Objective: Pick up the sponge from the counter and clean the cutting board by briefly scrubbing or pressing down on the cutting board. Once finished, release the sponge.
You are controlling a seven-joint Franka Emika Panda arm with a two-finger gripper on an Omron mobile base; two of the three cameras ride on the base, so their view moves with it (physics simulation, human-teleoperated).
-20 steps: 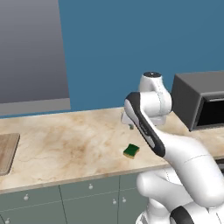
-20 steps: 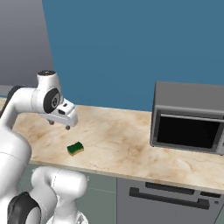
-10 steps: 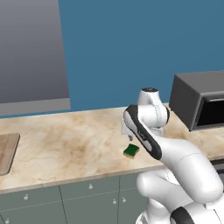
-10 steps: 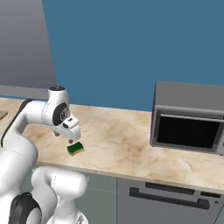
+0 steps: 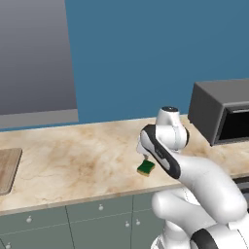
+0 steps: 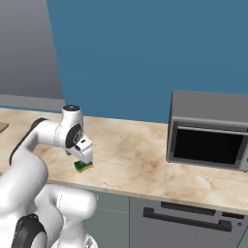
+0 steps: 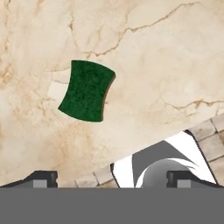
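Observation:
The sponge (image 5: pixel 146 168) lies flat on the beige marbled counter (image 5: pixel 73 160) near its front edge, dark green top up with a yellow layer below (image 6: pixel 83 166). My gripper (image 5: pixel 144 156) hangs just above it, pointing down (image 6: pixel 86 157). In the hand view the sponge (image 7: pixel 87 90) sits left of centre on the counter (image 7: pixel 166 65), ahead of the two dark fingertips (image 7: pixel 41 178), which stand far apart. The gripper (image 7: pixel 111 179) is open with nothing between its fingers. The wooden cutting board (image 5: pixel 7 170) lies far to the left, cut off by the frame edge.
A dark grey microwave (image 5: pixel 223 116) stands on the counter to the right (image 6: pixel 213 140). Grey-green cabinet fronts (image 5: pixel 73 219) run below the counter's edge. A blue wall rises behind, with a grey panel at the upper left.
The arm has folded down and the hand has dropped from well above the counter to just over the sponge. The sponge has not moved.

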